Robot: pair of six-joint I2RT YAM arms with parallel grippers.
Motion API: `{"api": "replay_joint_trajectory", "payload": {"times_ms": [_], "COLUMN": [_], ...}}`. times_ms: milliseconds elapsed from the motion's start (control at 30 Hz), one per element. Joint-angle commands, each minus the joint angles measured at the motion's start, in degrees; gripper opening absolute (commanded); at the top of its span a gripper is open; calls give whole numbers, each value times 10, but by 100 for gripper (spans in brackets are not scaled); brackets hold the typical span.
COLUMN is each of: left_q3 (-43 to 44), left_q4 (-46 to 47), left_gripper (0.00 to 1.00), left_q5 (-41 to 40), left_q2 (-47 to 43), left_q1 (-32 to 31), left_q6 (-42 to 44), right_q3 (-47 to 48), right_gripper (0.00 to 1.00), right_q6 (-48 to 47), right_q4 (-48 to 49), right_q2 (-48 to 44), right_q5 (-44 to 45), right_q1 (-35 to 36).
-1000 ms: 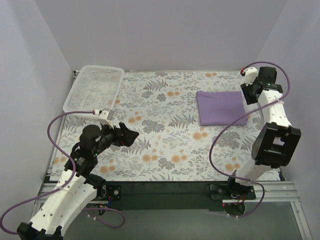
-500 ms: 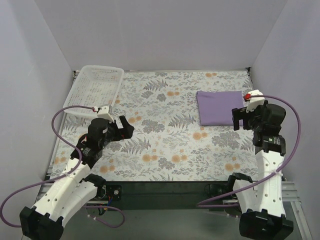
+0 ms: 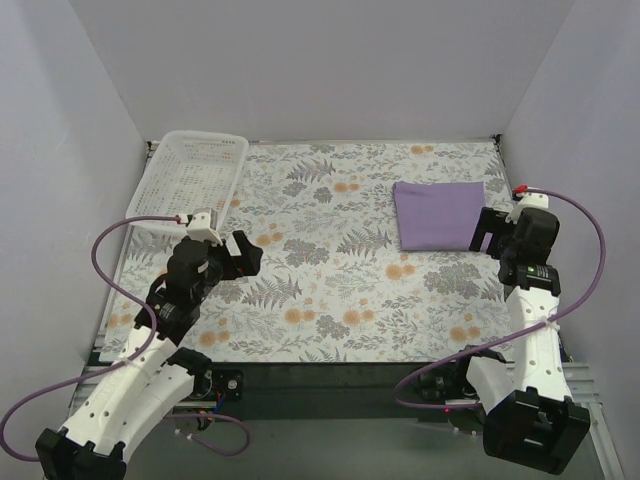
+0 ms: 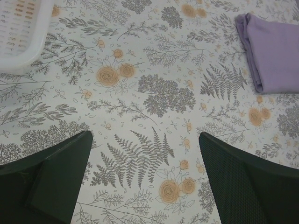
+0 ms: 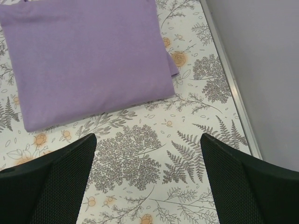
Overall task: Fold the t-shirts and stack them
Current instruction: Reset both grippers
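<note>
A lavender t-shirt lies folded into a neat rectangle on the floral cloth at the back right; it also shows in the right wrist view as a flat purple rectangle and at the upper right of the left wrist view. My right gripper hovers just off the shirt's right edge, open, nothing between its fingers. My left gripper hangs over the left part of the table, far from the shirt, open and empty, its fingers wide apart.
A white mesh basket stands at the back left corner, its rim seen in the left wrist view. The table's metal edge and grey wall run close along the right of my right gripper.
My right arm has swung down from the back right corner to the shirt's right edge and its jaws have widened. My left gripper has drawn back slightly and opened fully.
</note>
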Motion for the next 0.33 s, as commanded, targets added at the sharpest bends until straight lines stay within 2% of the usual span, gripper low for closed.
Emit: {"api": "replay_joint_trajectory", "payload": {"times_ms": [0, 300], "left_q3": [3, 1], "left_q4": [4, 4], "left_gripper": [98, 98], "left_q5": [-2, 4], "left_q2": [13, 14], "left_q1": [3, 3], "left_q6": [11, 12], "right_q3": [-4, -10], "right_gripper": [98, 98], "right_q6": [8, -45], "right_q4": [50, 72], "right_q2": [-6, -5], "right_q5": [36, 36], "right_q1": [-3, -3]}}
